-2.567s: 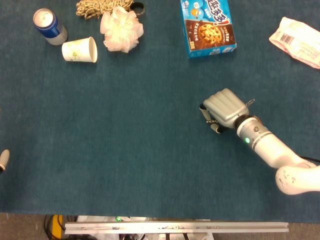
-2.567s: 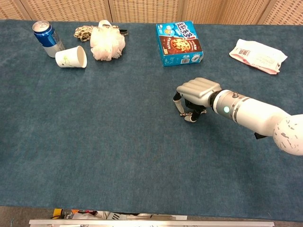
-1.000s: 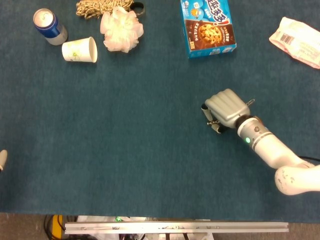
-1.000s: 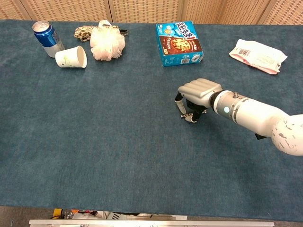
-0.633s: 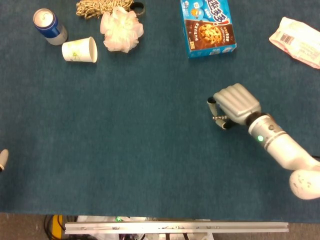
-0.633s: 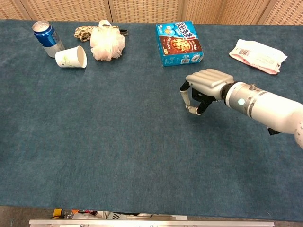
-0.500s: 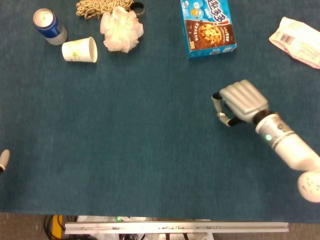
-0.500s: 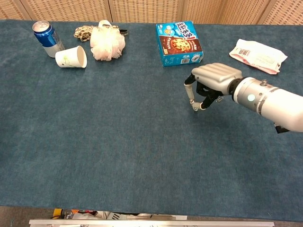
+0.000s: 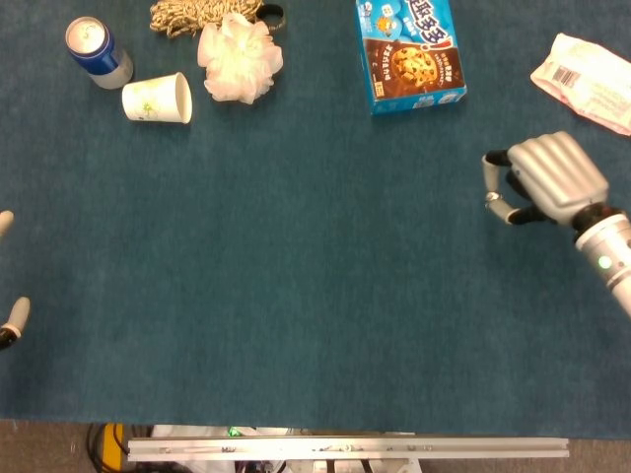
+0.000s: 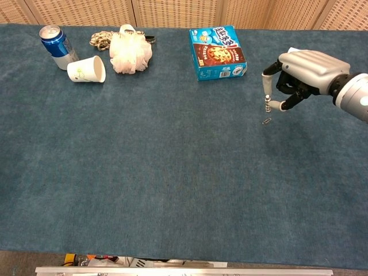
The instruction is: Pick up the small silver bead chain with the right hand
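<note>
The right hand (image 10: pixel 299 75) hangs above the right side of the table (image 10: pixel 172 172), its fingers curled down and pinching the small silver bead chain (image 10: pixel 267 113) between thumb and a fingertip. In the chest view the chain dangles straight down from that pinch and looks clear of the blue cloth. In the head view the same hand (image 9: pixel 542 182) sits near the right edge, but the chain is too fine to make out there.

Of the left hand only pale fingertips (image 9: pixel 12 317) show at the left edge of the head view; whether it is spread or closed cannot be told.

At the far left stand a blue can (image 10: pixel 56 45) and, just beside it, a paper cup (image 10: pixel 86 70) lying on its side. To their right are a coil of rope (image 10: pixel 103 39) and a white mesh sponge (image 10: pixel 130 53) touching it. A blue cookie box (image 10: pixel 217 53) lies far centre, and a pink-and-white packet (image 10: pixel 313 68) lies far right, behind the hand.
</note>
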Tool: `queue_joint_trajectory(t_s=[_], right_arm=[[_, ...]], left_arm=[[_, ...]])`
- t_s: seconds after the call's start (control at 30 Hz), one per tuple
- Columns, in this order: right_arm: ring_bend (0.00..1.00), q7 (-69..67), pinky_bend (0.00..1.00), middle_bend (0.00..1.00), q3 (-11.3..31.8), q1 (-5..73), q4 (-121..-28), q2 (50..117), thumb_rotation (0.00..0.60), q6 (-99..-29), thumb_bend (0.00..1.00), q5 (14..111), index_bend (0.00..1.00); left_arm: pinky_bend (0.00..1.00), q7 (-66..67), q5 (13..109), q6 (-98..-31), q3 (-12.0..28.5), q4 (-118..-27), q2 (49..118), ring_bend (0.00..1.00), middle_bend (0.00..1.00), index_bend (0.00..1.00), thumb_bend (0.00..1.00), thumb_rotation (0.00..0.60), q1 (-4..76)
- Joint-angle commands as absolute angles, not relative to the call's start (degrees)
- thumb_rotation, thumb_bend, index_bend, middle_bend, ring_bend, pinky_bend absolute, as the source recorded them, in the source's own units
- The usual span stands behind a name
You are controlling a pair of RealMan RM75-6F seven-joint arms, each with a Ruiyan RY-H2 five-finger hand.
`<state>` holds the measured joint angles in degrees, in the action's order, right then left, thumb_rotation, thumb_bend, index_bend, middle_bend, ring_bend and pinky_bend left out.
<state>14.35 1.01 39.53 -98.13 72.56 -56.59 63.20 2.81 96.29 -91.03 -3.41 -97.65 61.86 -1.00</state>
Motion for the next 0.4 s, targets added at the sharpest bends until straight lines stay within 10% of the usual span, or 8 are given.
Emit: queue_joint_trajectory(t_s=[0.03, 0.4], right_arm=[[1.0, 13.2, 1.0, 0.98, 0.9, 38.8, -96.2, 72.8, 0.6, -55.8, 0.49, 63.4, 0.67], [1.0, 11.3, 1.0, 0.98, 1.7, 38.2, -90.4, 75.9, 0.6, -52.7, 0.49, 63.4, 0.67]], left_arm=[[0.03, 3.1, 96.2, -90.8, -3.4, -97.8, 62.0, 0.14, 0.13, 0.08, 0.32, 0.6, -0.9], [0.03, 3.9, 95.4, -89.8, -3.2, -98.4, 62.1, 0.14, 0.13, 0.08, 0.32, 0.6, -0.5]])
